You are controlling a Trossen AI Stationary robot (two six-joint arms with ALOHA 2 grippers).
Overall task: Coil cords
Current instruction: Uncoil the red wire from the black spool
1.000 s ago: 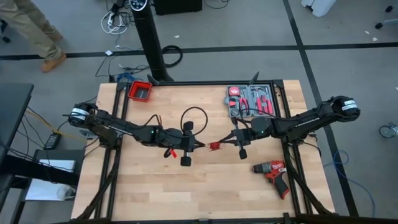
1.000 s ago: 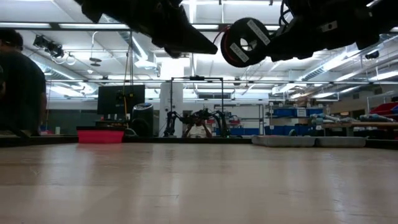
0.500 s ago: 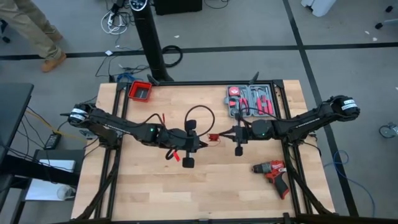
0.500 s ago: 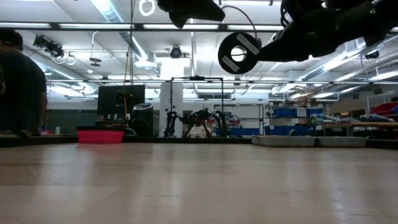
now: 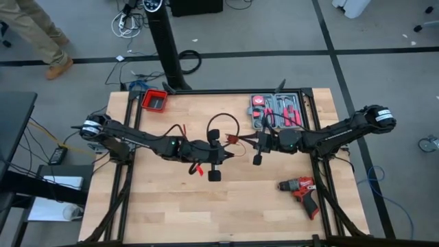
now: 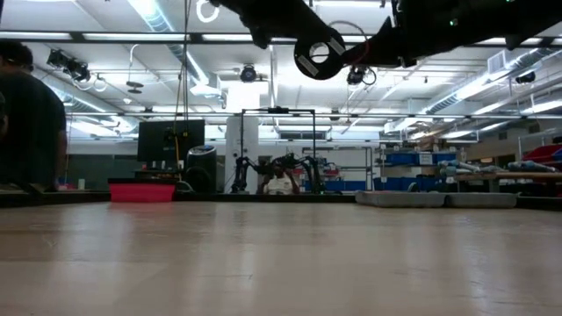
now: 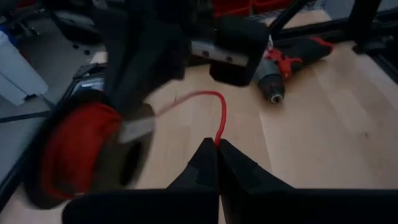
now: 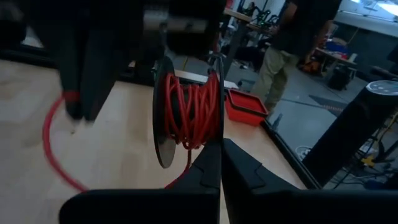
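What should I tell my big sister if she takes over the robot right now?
Left gripper: shut on the red wire, raised above the table.
Right gripper: shut on the spool, also in the air, facing the left one near the middle.
Done: many red turns already sit on the spool.
Left: a loose red loop hangs between the grippers and needs winding on.
Nearby: drill by the right arm, tool tray and red bin along the back edge.

A thin red cord point(image 7: 219, 115) is pinched between the closed fingers of the left gripper point(image 7: 216, 149) at lower centre. A red-wound spool point(image 7: 81, 152) is seen at left, a drill point(image 7: 286, 59) at upper right.
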